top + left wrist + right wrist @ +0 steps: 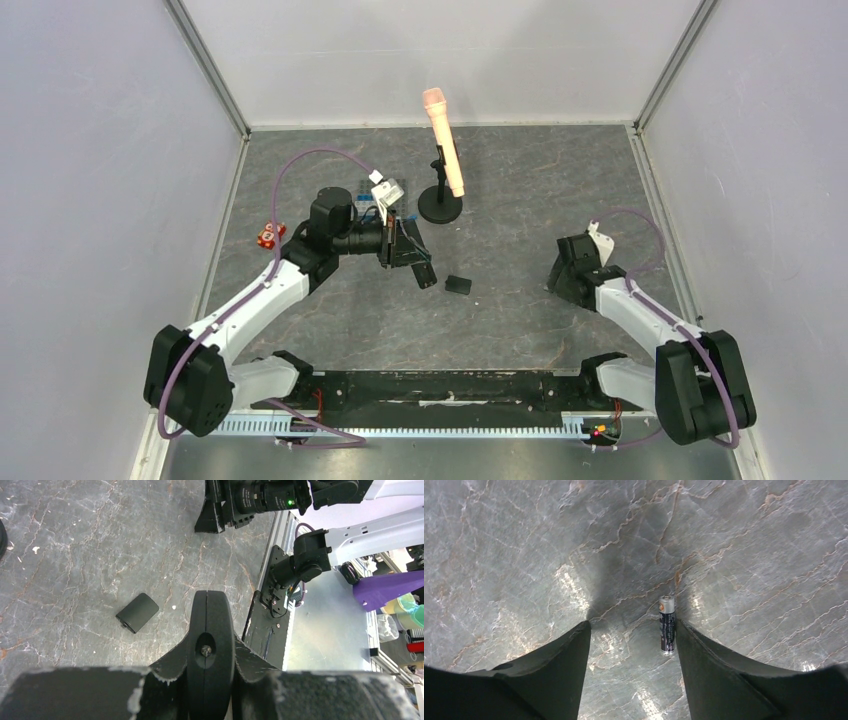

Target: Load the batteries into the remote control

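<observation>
While open, right tool [633,625] astride battery [667,630].

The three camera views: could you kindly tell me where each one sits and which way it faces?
Top external: above and behind the bases, looking down on the table; both arms show whole.
Left wrist: on the left gripper, facing the right arm's base past the clamped remote control; its fingers show.
Right wrist: on the right gripper, looking straight down at a battery; its open fingers show.
Shared: the back cover shows in top and left wrist views.
</observation>
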`<control>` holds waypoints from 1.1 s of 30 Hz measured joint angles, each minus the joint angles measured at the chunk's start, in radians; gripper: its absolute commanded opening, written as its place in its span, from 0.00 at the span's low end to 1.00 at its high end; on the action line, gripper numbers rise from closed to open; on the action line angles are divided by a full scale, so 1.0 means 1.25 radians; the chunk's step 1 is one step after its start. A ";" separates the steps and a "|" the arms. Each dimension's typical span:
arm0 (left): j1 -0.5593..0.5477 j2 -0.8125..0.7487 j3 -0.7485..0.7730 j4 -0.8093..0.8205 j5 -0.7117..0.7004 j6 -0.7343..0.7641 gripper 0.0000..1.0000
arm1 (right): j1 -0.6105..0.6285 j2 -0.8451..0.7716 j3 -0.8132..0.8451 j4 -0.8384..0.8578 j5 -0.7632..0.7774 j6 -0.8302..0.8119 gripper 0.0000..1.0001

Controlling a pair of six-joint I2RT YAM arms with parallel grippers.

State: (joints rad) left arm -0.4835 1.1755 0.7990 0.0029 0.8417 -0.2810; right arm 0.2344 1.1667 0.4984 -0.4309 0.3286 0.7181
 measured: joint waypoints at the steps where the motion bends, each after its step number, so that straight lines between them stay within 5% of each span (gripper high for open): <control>1: 0.000 0.000 -0.003 0.000 0.000 0.000 0.02 | -0.007 -0.004 -0.003 0.004 -0.003 -0.001 0.61; 9: 0.000 0.000 -0.013 0.000 0.001 0.000 0.02 | -0.047 -0.033 -0.031 0.033 -0.010 -0.009 0.35; 15: 0.000 -0.002 -0.023 0.000 0.002 -0.009 0.02 | -0.050 -0.043 -0.042 0.054 -0.013 0.000 0.05; 23: 0.000 -0.015 -0.055 0.038 0.002 -0.060 0.02 | -0.042 -0.075 -0.058 0.084 -0.109 -0.030 0.00; 33: 0.000 -0.030 -0.116 0.218 -0.019 -0.255 0.02 | 0.201 -0.120 0.130 0.130 -0.190 -0.077 0.00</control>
State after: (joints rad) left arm -0.4835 1.1385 0.6537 0.2749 0.8177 -0.5995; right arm 0.4862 1.0164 0.6609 -0.2687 0.0910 0.6220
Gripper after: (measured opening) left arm 0.245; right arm 0.044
